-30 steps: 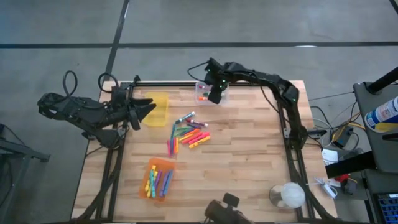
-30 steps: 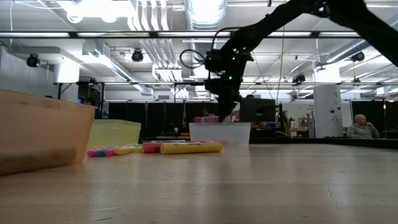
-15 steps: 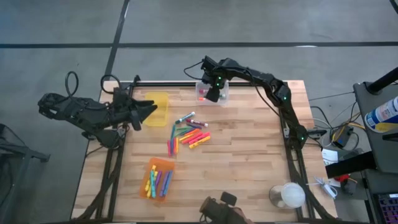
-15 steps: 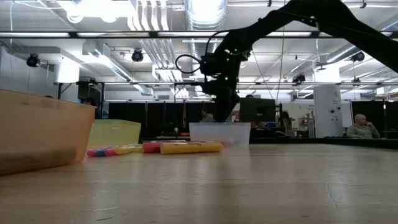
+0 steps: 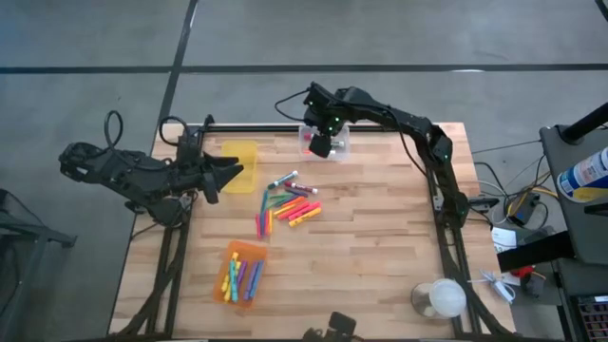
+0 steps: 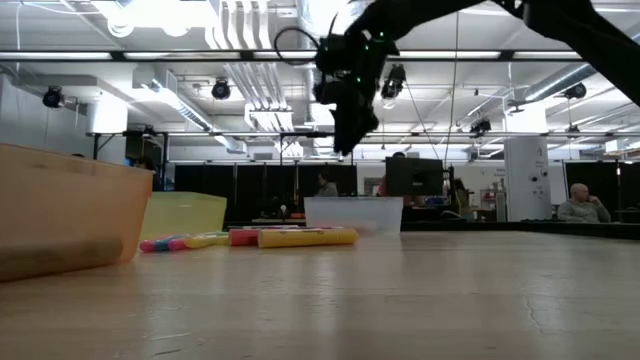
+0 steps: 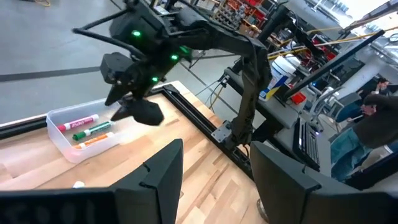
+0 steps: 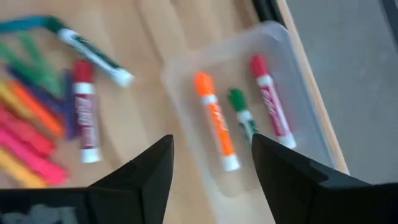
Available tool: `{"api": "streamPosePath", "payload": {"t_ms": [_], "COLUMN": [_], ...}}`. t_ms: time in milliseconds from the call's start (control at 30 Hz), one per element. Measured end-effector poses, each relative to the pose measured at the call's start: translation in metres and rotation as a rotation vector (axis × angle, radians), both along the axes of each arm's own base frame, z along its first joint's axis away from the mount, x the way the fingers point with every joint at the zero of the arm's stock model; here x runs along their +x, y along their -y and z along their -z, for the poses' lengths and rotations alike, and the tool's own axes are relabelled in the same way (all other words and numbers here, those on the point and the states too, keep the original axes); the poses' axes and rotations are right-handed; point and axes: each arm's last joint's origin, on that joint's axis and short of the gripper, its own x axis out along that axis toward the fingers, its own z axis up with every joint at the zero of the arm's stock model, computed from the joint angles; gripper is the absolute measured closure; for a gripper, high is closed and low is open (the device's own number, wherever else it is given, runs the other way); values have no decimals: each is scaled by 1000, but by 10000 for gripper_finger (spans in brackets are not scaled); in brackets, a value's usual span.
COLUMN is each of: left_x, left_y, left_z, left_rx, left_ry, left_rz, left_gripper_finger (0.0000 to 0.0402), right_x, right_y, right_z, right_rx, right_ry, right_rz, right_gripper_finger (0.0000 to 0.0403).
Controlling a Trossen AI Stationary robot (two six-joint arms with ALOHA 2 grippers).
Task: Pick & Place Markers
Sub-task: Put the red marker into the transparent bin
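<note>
Hovering above the clear bin (image 5: 323, 142) at the table's (image 5: 380, 247) far edge: right gripper (image 5: 320, 146), jaws apart, nothing between them. Low view shows it well clear of the bin rim, up in the air.

Clear bin holds three markers side by side: orange-capped marker (image 8: 214, 118), green-capped marker (image 8: 242, 112), red-capped marker (image 8: 270, 101), all with white barrels. None touching the gripper.

Left gripper (image 5: 231, 171) sits at the table's left side, just beside the yellow bin (image 5: 239, 165), jaws apart, empty. Yellow bin is empty.

Loose pile of markers (image 5: 285, 203) lies mid-table, between the yellow bin and the clear bin but nearer the centre. Mixed colours: pink, orange, yellow, green, purple, plus a couple of white-barrel ones at the far end. Roughly a dozen; they overlap, so exact count is not readable.

Orange bin (image 5: 243, 271) at the near-left of the table holds more markers, about six, in yellow, blue, purple and pink.

Three bins total: one clear, one yellow, one orange.

Other stuff: round clear object (image 5: 439, 298) at the near-right table corner, well apart from everything. Black frame rails run along the table's sides and far edge. Nothing stands between the right gripper and the pile; the left arm is clear of it too.

Person seated (image 6: 580, 204) far back in the room in the low view.
</note>
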Motion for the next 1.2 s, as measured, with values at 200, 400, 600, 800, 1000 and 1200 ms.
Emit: {"api": "streamPosePath", "payload": {"t_ms": [200,400,600,800,1000,1200], "left_x": [-1,-1,-1,-6,-7,-6], "left_y": [0,0,0,-1,-2,-1], "left_z": [0,-1,-1,-3,-3,-3], "left_rx": [-1,-3,-1,-7,-8,-6], "left_ry": [2,10,8,18,20,17], "left_rz": [0,0,9,44,44,44], "left_gripper_finger": [220,220,220,220,220,220], "right_x": [13,22,26,30,40,48], "right_y": [-34,-59,-78,-103,-125,-127], "right_z": [-11,-8,-5,-4,1,6], "right_rx": [-6,8,32,113,108,138], "right_ry": [32,10,-15,-9,31,97], "right_rz": [-62,-88,-99,-266,-344,-235], "right_gripper_finger": [193,193,193,193,193,193]}}
